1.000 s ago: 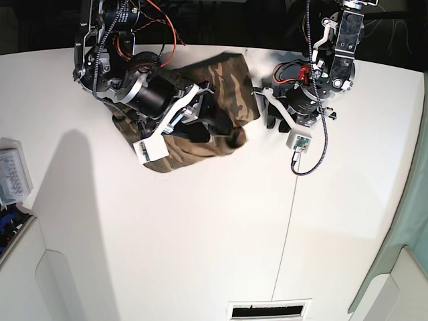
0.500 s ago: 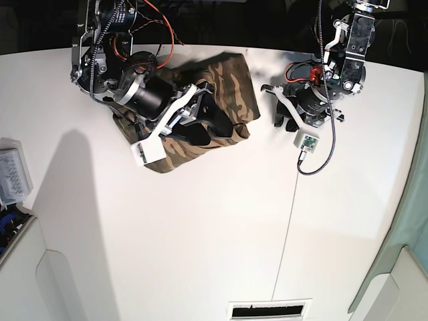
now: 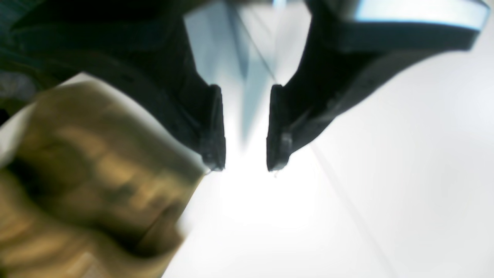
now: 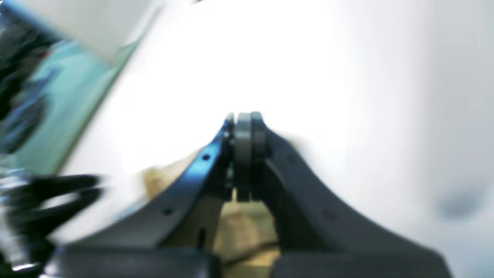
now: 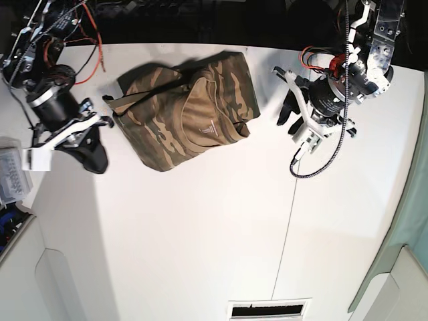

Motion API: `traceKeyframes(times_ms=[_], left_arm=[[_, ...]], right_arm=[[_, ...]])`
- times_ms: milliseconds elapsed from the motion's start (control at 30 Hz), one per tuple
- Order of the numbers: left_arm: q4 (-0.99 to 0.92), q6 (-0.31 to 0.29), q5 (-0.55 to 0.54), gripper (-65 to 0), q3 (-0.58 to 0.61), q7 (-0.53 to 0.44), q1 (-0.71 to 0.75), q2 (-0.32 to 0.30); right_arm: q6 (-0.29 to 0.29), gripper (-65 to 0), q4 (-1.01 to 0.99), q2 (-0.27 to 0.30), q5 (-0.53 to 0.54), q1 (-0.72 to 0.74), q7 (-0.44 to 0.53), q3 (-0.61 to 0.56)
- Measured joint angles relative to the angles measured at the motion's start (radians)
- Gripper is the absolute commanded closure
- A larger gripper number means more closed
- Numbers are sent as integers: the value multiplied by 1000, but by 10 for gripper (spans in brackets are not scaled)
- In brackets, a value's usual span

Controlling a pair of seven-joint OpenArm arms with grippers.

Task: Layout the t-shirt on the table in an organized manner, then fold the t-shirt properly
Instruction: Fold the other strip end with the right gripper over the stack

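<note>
So the right gripper [image 5: 93,159] just moved away from the shirt [image 5: 184,114], pulled off toward the table's [image 5: 200,234] left edge, jaws pressed together and empty, left gripper [image 5: 286,110] spread beside it, looks folded and done.

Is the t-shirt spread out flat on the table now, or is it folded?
Folded. The t-shirt lies as a compact bundle with layers overlapping, sleeves not laid out, on the table.

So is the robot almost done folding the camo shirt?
Partly, it looks like. The t-shirt lies in a folded but lumpy bundle on the table, edges uneven. Nothing is in hand: the right hand is shut, empty, off to the shirt's side, and the left hand is open beside it. Flattening and tidy final folds seem left.
</note>
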Motion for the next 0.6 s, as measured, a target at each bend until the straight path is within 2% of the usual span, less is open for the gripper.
traceKeyframes(times_ms=[100,167,267,400,500,600], left_arm=[[22,0,-23,-188,77,-43,6,10],[19,5,-14,-188,133,-38,-8,37],[6,19,-3,-188,180,-46,-54,85],[-59,22,3,-164,224,-52,-53,159],[-155,16,34,-135,236,-47,-45,230],[-258,20,78,-133,234,-56,-54,250]], right_arm=[[2,0,-51,75,-30,10,35,43],[-2,0,-125,113,-48,27,35,43],[2,0,-269,124,-41,87,40,0],[5,0,-474,119,-41,143,54,-124],[0,0,-568,119,-117,134,148,-213],[0,0,-610,121,-179,131,224,-256]])
